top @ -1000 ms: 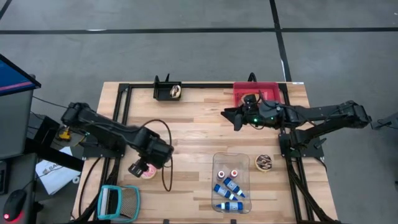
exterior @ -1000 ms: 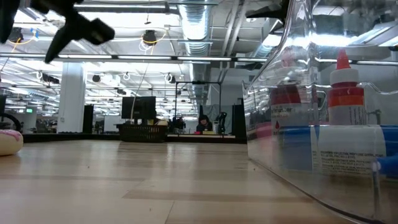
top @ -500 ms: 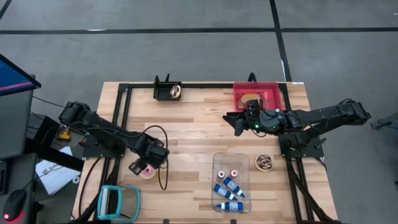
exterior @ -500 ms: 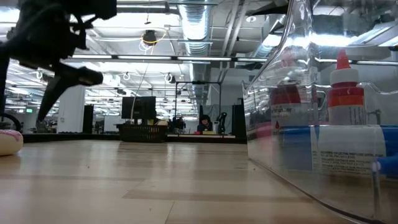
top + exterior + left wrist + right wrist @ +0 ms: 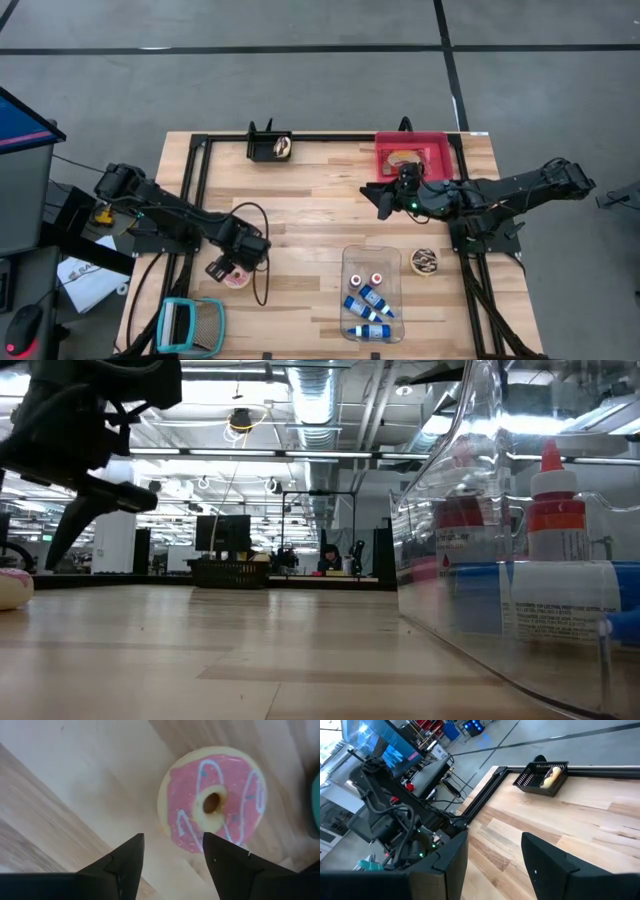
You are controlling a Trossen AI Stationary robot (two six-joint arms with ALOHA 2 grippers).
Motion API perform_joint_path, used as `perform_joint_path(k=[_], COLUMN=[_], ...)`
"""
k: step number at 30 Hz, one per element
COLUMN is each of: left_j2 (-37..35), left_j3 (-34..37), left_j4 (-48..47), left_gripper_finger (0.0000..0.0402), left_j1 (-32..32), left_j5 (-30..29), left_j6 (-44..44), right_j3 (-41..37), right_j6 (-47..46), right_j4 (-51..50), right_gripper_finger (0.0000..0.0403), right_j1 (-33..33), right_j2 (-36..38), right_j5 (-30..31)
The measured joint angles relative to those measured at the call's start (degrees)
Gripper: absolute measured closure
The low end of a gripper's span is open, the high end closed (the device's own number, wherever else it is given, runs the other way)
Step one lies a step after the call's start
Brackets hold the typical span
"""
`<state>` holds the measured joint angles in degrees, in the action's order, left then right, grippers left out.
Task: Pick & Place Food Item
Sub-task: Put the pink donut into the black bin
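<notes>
A pink-frosted doughnut (image 5: 212, 802) with pale blue squiggles lies flat on the wooden table (image 5: 320, 225), near its left front. My left gripper (image 5: 172, 855) hangs open just above the table and points straight down, its fingertips beside the doughnut's edge and apart from it. In the high view the left gripper (image 5: 218, 268) is right next to the doughnut (image 5: 238, 279). My right gripper (image 5: 381, 198) is open with nothing in it. It stays high over the table's right middle, in front of the red bin (image 5: 438, 150).
A black basket (image 5: 270, 147) with a food item stands at the far edge. A chocolate doughnut (image 5: 425, 262) lies at the right. A clear box (image 5: 372, 293) with bottles is near the front, and a teal basket (image 5: 190, 325) sits at the front left corner.
My left gripper has come down toward the pink doughnut and now hangs low beside it, still pointing down. My right gripper has swung a little toward the near edge, uncovering more of the red bin. The doughnut has stayed put.
</notes>
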<state>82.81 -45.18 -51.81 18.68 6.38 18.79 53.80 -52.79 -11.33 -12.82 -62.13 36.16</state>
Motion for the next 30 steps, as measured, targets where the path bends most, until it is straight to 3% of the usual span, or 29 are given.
perform_joint_path(k=[8,17,30], left_j2=[0.0,0.1,0.1], left_j3=[-1.9,-1.9,2.5], left_j4=[1.2,4.5,5.9], left_gripper_finger=[0.0207,0.0207,0.0207], left_j1=[1.3,1.2,1.2], left_j5=[3.9,0.1,0.9], left_j6=[0.7,2.2,1.9], right_j3=[0.0,0.0,0.0], right_j6=[-0.8,-0.8,-0.8], right_j4=[-0.6,-1.5,-1.8], right_gripper_finger=[0.0226,0.0226,0.0226], right_j1=[0.0,0.0,-2.6], right_j2=[0.0,0.0,0.0], right_j5=[0.1,0.6,3.9])
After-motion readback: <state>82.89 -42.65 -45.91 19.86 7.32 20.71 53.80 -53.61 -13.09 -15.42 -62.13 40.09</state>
